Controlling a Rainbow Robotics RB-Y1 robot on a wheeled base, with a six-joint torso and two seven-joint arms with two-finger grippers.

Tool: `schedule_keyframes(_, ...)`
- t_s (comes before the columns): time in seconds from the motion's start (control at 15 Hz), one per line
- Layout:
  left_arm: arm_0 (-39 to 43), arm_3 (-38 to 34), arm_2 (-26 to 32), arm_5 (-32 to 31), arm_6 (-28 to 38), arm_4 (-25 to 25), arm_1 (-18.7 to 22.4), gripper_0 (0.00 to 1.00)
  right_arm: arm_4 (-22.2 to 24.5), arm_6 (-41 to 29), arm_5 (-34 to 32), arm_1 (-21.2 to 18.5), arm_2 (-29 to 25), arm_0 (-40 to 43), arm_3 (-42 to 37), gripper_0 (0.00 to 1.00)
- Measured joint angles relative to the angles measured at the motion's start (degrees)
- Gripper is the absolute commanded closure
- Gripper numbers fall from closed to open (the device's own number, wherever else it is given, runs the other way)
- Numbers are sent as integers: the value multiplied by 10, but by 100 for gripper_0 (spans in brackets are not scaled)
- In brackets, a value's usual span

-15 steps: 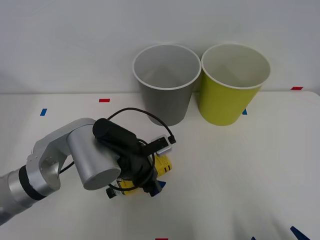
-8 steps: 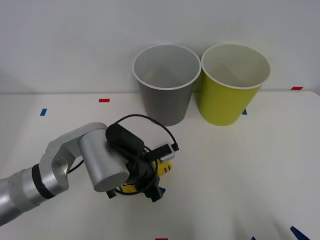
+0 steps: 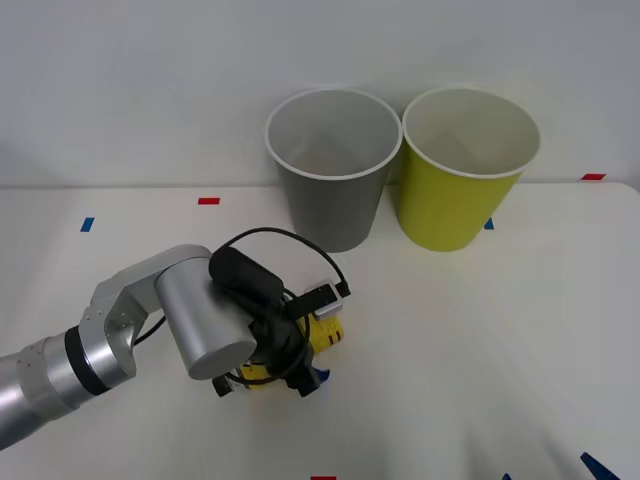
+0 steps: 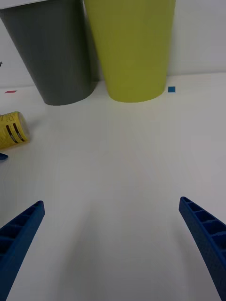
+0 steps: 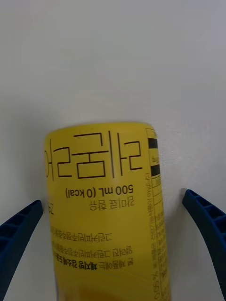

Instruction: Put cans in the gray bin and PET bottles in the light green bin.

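Right now the left gripper (image 5: 113, 244) is down over the small PET bottle with the yellow label and black print (image 5: 106, 207), which lies on its side on the white tabletop (image 3: 480, 340). From its wrist camera, the two blue ribbed fingers (image 5: 19, 235) stand apart on either side of the bottle, with a gap showing between each finger and the label, so nothing is clamped yet. From the front the silver arm hides most of the bottle; just a yellow patch peeks out beside the black wrist and its looped cable (image 3: 285, 240).

This looks like the grasping step: the gripper straddles the bottle but has not gripped it. The next move calls for closing the fingers squarely on the round body so it does not roll out, then lifting it.

Off to the side, the right gripper (image 4: 113, 240) hangs well above bare table, fingers wide apart, idle.

Farther back, the tall gray tapered bin with the white rim (image 3: 335, 190) and the tall yellow-green tapered bin of the same size (image 3: 465, 185) stand upright just beside each other. The bottle belongs in the yellow-green one, the farther of the two from the left arm.
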Motion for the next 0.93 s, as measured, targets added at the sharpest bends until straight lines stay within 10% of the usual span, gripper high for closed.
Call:
schedule_keyframes(0.13,0,0,0,-2,5,-4,0,2,0,0,0,0,0,0,0,1)
schedule_keyframes(0.27,0,1,0,-3,9,-1,-1,100,0,0,0,0,0,0,0,1)
schedule_keyframes(0.93,1,1,0,-14,16,25,2,100,0,0,0,0,0,0,0,1)
